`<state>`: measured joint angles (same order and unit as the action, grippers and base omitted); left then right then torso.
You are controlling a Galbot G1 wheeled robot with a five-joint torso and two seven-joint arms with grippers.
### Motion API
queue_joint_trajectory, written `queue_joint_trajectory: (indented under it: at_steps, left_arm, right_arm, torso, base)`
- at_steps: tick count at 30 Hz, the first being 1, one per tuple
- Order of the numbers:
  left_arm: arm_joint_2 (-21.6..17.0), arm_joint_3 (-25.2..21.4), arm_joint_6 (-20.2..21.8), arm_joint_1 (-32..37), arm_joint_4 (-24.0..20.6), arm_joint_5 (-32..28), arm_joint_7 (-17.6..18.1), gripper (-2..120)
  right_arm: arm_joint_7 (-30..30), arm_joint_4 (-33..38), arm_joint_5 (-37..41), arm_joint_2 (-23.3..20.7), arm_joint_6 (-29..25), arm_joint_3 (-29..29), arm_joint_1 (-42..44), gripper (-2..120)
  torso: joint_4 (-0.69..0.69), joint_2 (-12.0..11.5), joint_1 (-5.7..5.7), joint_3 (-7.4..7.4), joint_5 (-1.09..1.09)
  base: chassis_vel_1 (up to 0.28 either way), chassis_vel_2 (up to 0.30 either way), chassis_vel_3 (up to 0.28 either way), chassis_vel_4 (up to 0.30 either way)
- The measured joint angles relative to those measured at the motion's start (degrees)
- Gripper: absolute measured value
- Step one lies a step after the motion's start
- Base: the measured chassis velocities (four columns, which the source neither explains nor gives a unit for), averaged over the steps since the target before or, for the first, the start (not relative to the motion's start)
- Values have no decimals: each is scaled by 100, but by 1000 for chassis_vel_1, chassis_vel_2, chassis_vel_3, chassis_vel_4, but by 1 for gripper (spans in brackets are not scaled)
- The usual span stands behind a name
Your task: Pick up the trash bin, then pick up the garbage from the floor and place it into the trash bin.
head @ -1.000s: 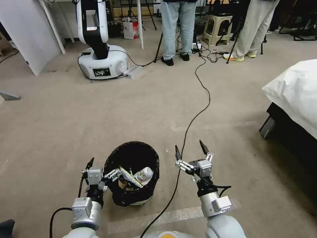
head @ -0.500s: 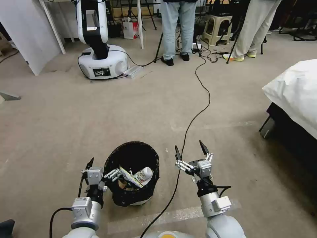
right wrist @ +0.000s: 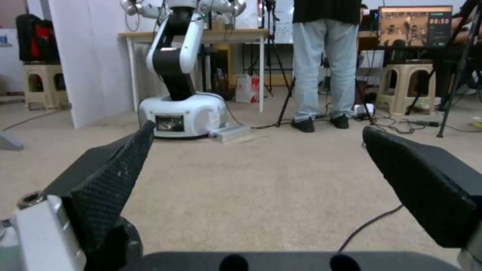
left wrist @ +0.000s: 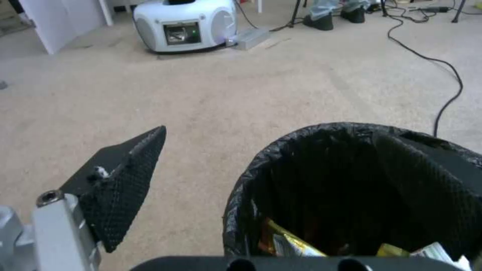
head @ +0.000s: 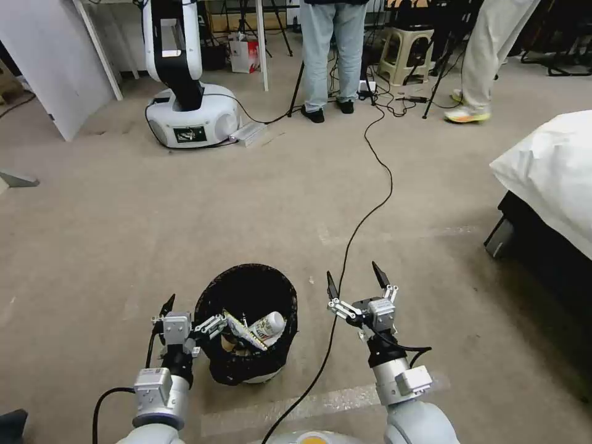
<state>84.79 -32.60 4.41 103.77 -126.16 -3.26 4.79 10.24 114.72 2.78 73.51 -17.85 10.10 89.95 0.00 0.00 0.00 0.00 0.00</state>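
Observation:
The trash bin (head: pixel 216 296), lined with a black bag, stands on the carpet just ahead of me on the left. Garbage lies inside it: a white bottle-shaped packet (head: pixel 269 325) and a yellow wrapper (head: pixel 242 330), the wrapper also seen in the left wrist view (left wrist: pixel 289 242). My left gripper (head: pixel 197 310) is open and straddles the bin's near-left rim (left wrist: pixel 241 188). One finger (left wrist: pixel 128 177) stays outside, apart from the bag, and the other reaches inside. My right gripper (head: pixel 354 276) hovers open and empty to the right of the bin, over a cable.
A black cable (head: pixel 370 203) runs from between my arms to the back of the room. Another robot's white base (head: pixel 191 114) stands at the back left. A bed with a white cover (head: pixel 555 172) blocks the right. Stools and tripods stand at the back.

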Motion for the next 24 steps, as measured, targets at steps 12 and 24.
queue_joint_trajectory:
  at_steps: [12, 24]
  left_arm:
    - [0, 0, 1, 0, 0, -1, 0, 100]
    - [0, -1, 1, 0, 0, -1, 0, 100]
  right_arm:
    - [-1, 0, 1, 0, -2, 0, 0, 100]
    - [-1, 0, 1, -1, -2, 0, 0, 100]
  torso:
    - [0, 0, 0, 0, 0]
    - [0, 0, 0, 0, 0]
  base:
    - [0, 0, 0, 0]
    - [0, 0, 0, 0]
